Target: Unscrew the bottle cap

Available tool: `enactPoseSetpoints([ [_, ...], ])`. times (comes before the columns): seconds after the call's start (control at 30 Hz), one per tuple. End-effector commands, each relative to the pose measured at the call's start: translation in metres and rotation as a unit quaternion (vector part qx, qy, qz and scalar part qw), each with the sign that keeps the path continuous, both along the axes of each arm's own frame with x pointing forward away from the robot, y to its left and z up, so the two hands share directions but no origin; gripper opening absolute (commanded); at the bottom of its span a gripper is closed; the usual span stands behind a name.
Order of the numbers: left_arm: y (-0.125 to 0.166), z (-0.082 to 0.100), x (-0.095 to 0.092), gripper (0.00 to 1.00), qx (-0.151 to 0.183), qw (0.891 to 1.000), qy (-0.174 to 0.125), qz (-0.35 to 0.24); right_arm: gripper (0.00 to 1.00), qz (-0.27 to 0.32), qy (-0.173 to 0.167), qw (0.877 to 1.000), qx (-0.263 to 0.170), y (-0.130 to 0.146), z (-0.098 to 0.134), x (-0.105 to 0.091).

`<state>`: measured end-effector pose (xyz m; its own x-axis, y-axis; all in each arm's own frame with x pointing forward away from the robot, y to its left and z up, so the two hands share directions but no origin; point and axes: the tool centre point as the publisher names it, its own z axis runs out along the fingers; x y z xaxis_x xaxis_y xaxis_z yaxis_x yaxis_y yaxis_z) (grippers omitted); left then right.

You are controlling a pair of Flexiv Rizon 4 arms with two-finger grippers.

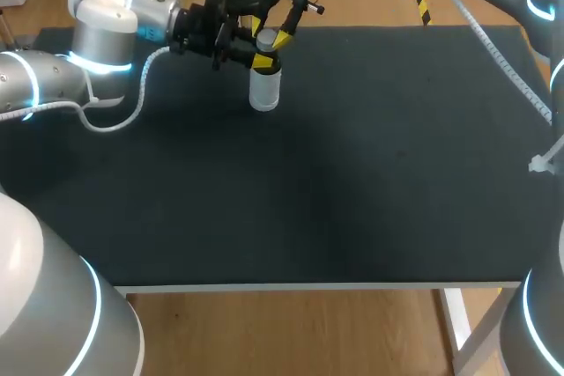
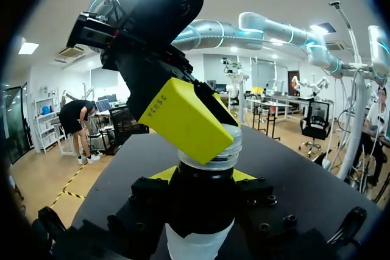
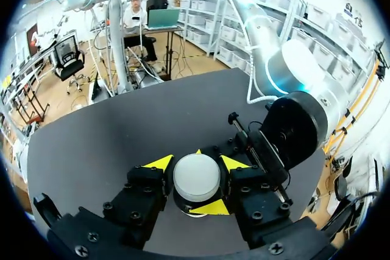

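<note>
A white bottle (image 1: 264, 90) stands upright near the far side of the black table (image 1: 352, 182), just left of centre. My left gripper (image 1: 263, 62) comes in from the side and is shut on the bottle's neck; in its wrist view the yellow tips (image 2: 164, 175) flank the bottle (image 2: 198, 245). My right gripper (image 1: 269, 34) hangs down from above, shut on the bottle cap (image 1: 265, 40). In the right wrist view the round white bottle cap (image 3: 196, 176) sits between the fingertips (image 3: 159, 162) of my right gripper (image 3: 196, 164). One right finger (image 2: 183, 120) covers part of the cap (image 2: 230, 141).
The left arm's white cable (image 1: 132, 116) loops over the table beside the bottle. A white cable end (image 1: 539, 165) hangs at the right edge. The table's front edge (image 1: 317, 286) is near me, with dark open surface between it and the bottle.
</note>
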<state>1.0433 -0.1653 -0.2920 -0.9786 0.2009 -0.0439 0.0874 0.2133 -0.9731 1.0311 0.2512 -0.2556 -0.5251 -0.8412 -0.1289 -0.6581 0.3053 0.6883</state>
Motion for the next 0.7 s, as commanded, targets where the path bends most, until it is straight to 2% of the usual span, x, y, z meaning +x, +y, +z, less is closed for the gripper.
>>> enactPoseSetpoints([
  [0.03, -0.002, 0.001, 0.010, 0.00, 0.001, 1.000, 0.001, 0.000, 0.00, 0.113, 0.057, 0.987, -0.098, 0.005, -0.002, -0.001],
  [0.13, -0.002, 0.001, 0.010, 0.00, 0.001, 1.000, 0.001, 0.000, 0.00, 0.109, 0.050, 0.988, -0.100, 0.006, -0.001, -0.001],
  [0.17, -0.002, 0.001, 0.010, 0.00, 0.001, 1.000, 0.001, 0.000, 0.31, 0.103, 0.046, 0.989, -0.099, 0.006, -0.001, -0.001],
  [0.2, -0.002, 0.001, 0.010, 0.00, 0.001, 1.000, 0.001, 0.000, 1.00, 0.089, 0.045, 0.990, -0.101, 0.006, 0.000, -0.001],
  [0.47, -0.002, 0.001, 0.010, 0.00, 0.001, 1.000, 0.001, 0.000, 1.00, -0.016, 0.038, 0.995, -0.095, 0.002, 0.005, 0.003],
  [0.5, -0.002, 0.001, 0.010, 0.00, 0.001, 1.000, 0.001, 0.000, 1.00, -0.059, 0.047, 0.993, -0.089, 0.001, 0.007, 0.003],
  [0.57, -0.002, 0.001, 0.010, 0.00, 0.001, 1.000, 0.001, 0.000, 1.00, -0.089, 0.043, 0.991, -0.088, -0.002, 0.010, 0.005],
  [0.6, -0.002, 0.001, 0.010, 0.00, 0.001, 1.000, 0.001, 0.000, 1.00, -0.132, 0.052, 0.986, -0.085, -0.004, 0.012, 0.006],
  [0.67, -0.002, 0.001, 0.010, 0.00, 0.001, 1.000, 0.001, 0.000, 1.00, -0.150, 0.046, 0.984, -0.086, -0.007, 0.015, 0.007],
  [0.7, -0.002, 0.001, 0.010, 0.00, 0.001, 1.000, 0.001, 0.000, 1.00, -0.190, 0.055, 0.977, -0.084, -0.008, 0.017, 0.007],
])
